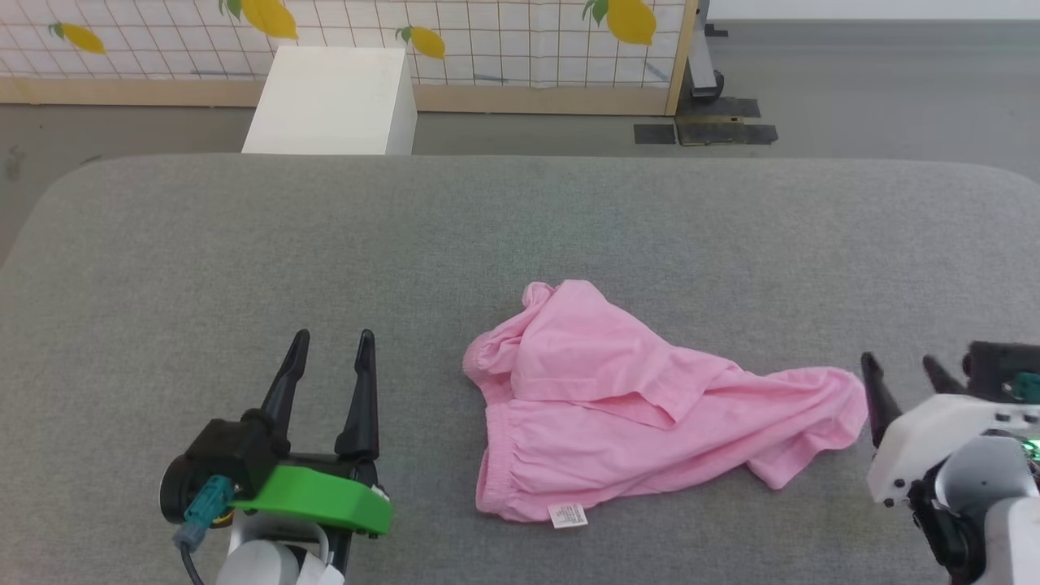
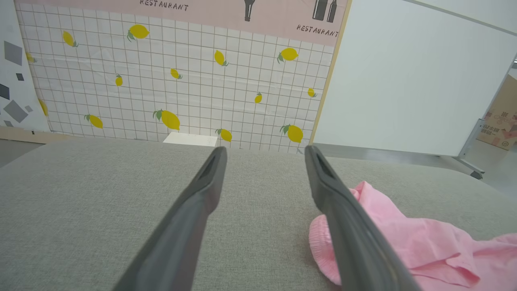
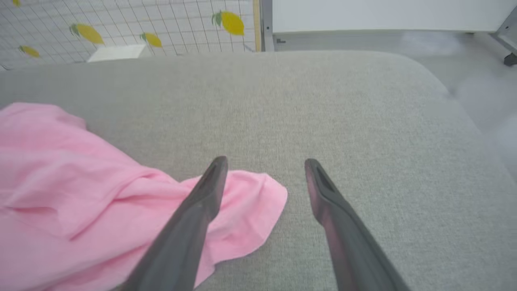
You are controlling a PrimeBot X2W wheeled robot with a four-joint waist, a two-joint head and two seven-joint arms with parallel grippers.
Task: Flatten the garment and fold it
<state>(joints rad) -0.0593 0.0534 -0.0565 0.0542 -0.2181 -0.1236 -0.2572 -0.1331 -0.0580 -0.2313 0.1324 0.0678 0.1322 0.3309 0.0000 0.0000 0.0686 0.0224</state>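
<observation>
Garment (image 1: 642, 406): light pink and crumpled, lying on the grey padded surface (image 1: 520, 227) between the two grippers. A flap folded across its middle hides the layers underneath.
Label (image 1: 567, 515): small and white, at the garment's near edge; its print is too small to read.
Left gripper (image 1: 334, 335): fingers spread wide with nothing between them, off to the garment's left and clear of it. In the left wrist view (image 2: 265, 149), one finger covers part of the gathered pink edge.
Right gripper (image 1: 899, 360): fingers well apart and holding nothing. Its body is cut off by the frame edge. It sits just beside the garment's right end.
Right wrist view (image 3: 265, 159): one finger overlaps the pink hem; I cannot tell whether it touches the cloth.
White box (image 1: 333, 97): beyond the surface's far edge, its base hidden.
Wall panel (image 1: 487, 41): a grid with lemons, cut off at the top.
Dark floor plates (image 1: 707, 130): far right, hard to make out.
</observation>
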